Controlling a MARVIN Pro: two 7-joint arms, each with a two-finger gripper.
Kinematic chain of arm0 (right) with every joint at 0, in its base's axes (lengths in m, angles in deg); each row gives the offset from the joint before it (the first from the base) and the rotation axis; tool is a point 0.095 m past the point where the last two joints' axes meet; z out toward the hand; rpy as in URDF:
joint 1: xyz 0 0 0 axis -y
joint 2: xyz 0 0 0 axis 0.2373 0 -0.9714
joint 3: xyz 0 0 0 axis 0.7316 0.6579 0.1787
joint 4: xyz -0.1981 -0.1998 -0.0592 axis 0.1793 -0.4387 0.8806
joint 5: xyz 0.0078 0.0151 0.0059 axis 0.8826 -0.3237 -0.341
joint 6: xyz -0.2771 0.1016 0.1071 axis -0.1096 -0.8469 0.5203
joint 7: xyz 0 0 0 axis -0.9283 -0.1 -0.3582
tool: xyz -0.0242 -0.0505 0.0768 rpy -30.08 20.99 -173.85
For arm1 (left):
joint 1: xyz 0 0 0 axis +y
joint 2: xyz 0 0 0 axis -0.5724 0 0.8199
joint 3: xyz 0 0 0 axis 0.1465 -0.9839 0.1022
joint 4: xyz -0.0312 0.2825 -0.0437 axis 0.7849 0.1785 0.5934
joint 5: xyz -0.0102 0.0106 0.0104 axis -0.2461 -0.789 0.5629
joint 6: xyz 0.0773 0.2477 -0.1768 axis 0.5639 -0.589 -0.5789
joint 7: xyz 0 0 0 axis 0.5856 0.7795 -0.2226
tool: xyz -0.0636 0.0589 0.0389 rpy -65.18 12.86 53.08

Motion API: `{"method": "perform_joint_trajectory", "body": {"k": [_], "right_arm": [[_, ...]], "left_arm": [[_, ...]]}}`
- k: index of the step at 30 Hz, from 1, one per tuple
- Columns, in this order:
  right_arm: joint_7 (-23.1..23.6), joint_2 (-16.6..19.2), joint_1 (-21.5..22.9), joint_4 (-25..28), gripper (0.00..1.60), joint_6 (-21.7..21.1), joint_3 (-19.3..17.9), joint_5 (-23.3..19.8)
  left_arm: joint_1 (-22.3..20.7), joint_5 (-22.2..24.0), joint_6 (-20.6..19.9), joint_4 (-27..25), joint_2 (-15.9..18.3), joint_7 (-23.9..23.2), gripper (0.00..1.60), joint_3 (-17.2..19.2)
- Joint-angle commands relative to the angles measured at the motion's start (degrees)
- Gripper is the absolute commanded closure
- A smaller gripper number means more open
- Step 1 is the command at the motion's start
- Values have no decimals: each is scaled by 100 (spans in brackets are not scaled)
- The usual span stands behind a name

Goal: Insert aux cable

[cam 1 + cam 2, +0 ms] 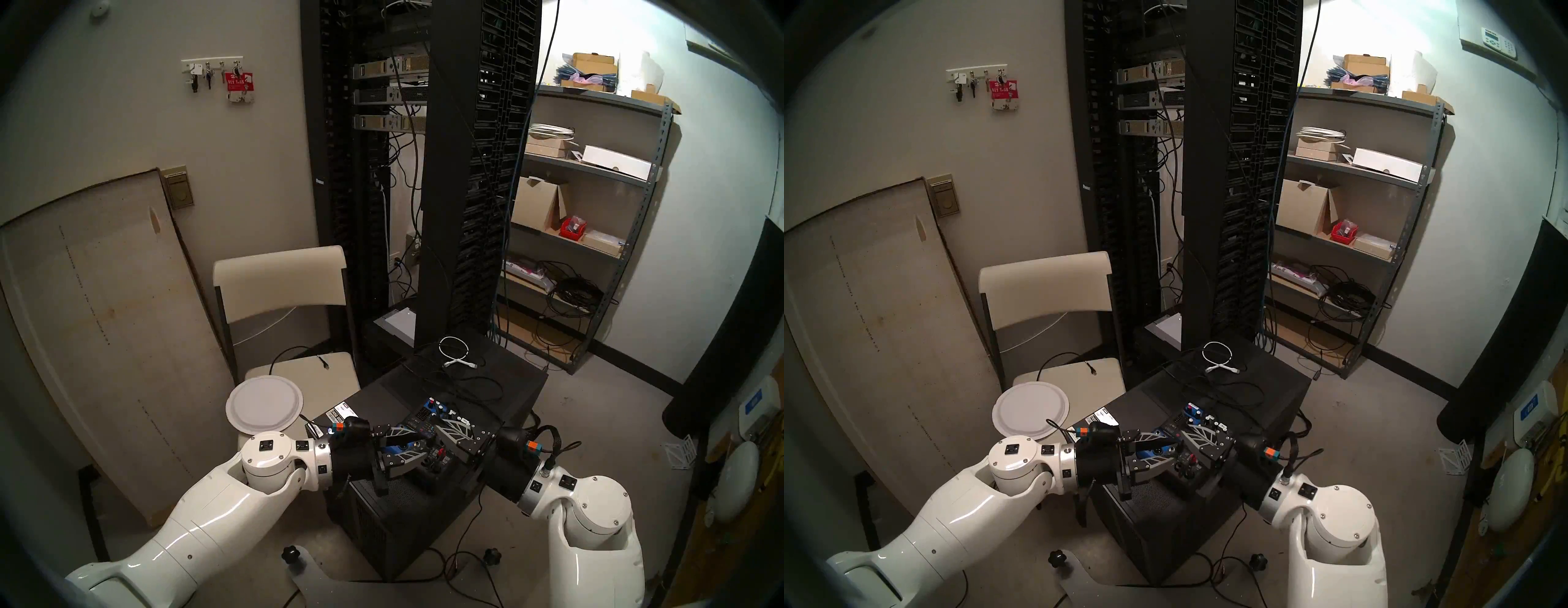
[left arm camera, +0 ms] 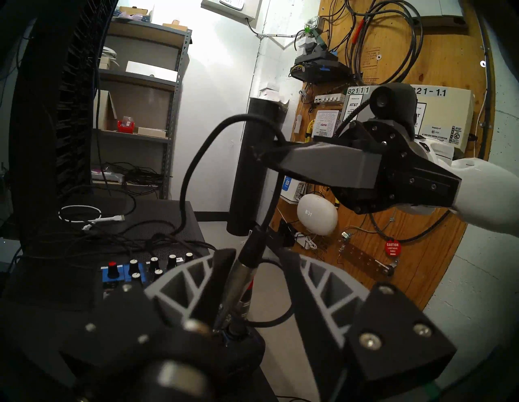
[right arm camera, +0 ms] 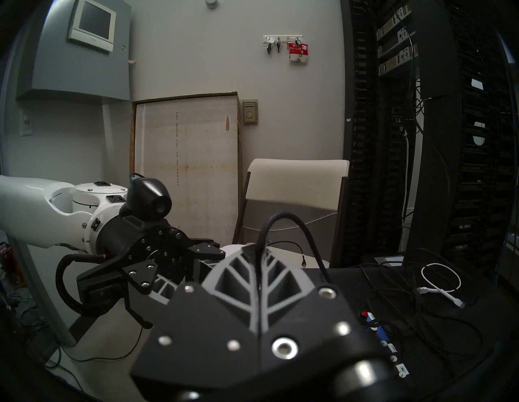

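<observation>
The aux cable's dark grey metal plug (image 2: pixel 238 283) stands nearly upright over a socket on the small audio mixer (image 1: pixel 428 414), which sits on a black case (image 1: pixel 382 395). My left gripper (image 2: pixel 255 255) straddles the plug with its jaws apart. Its left finger (image 2: pixel 196 283) lies against the plug; the right finger (image 2: pixel 317 280) stands clear of it. From the plug the black cable (image 2: pixel 196 157) loops up to my right gripper (image 2: pixel 258 154), which is shut on it. In the right wrist view the cable (image 3: pixel 292 221) rises from between the closed fingers (image 3: pixel 241 280). A red-marked plug shows just behind the grey one.
A short white coiled cable (image 1: pixel 456 352) and loose black leads lie on the case behind the mixer. A paper plate (image 1: pixel 264 403) rests on a folding chair (image 1: pixel 280 280) to my left. A tall server rack (image 1: pixel 449 170) stands behind, metal shelving (image 1: pixel 594 178) to its right.
</observation>
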Motion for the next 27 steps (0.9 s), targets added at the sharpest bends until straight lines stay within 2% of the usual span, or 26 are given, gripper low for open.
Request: {"method": "perform_joint_trajectory", "body": {"k": [1, 13, 19, 20, 21, 24, 27], "right_arm": [[-10, -17, 28, 125, 160, -11, 36, -57], [20, -24, 4, 146, 160, -22, 29, -73], [46, -23, 7, 144, 160, -23, 28, -65], [48, -19, 6, 146, 160, -29, 31, -66], [51, -22, 6, 148, 160, -31, 31, -63], [50, -24, 1, 153, 160, -36, 37, -69], [48, -18, -2, 154, 160, -35, 43, -79]], "left_arm": [[-138, 1, 20, 32, -92, -56, 60, -32], [-287, -28, -1, 172, -171, -127, 61, -127], [-342, -94, 28, 236, -182, -81, 68, -158], [-351, -102, 35, 249, -182, -83, 71, -162], [-357, -103, 37, 256, -182, -87, 83, -163], [-368, -110, 27, 252, -174, -84, 100, -166], [-371, -104, 14, 254, -171, -89, 101, -169]]}}
